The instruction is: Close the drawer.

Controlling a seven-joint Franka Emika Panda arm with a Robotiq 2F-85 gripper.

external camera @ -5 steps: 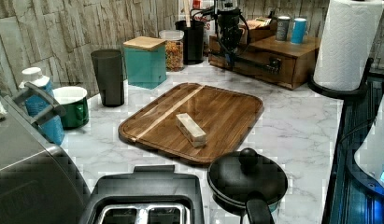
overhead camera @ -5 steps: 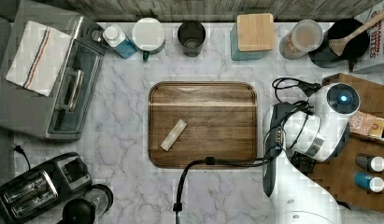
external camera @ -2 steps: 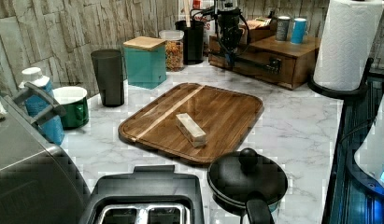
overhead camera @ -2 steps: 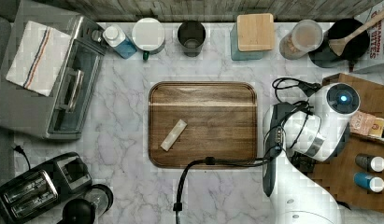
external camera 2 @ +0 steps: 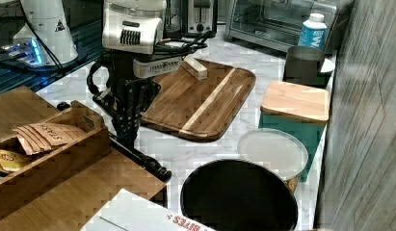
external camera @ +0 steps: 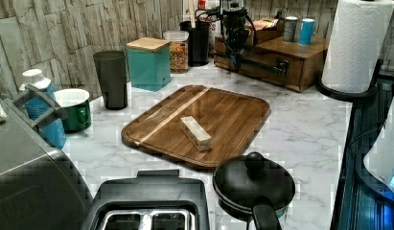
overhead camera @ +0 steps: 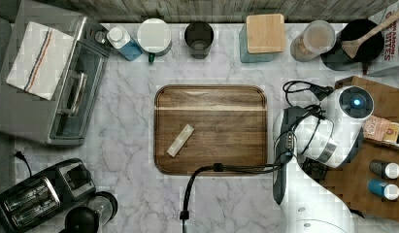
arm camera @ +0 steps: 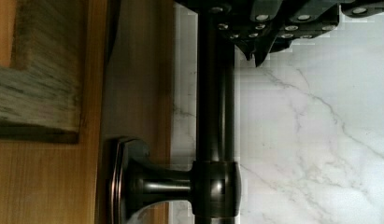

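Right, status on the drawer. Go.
Gripper at the drawer's bar handle, fingers closed beside it. Drawer nearly flush with the cabinet. Nothing blocking its path.

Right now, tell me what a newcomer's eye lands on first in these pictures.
First, the big dark wooden board in the middle of the marble counter, with a small pale block lying on it. Next, the white robot arm at the top view's right, its gripper down at the dark bar handle of the drawer in the wooden cabinet.
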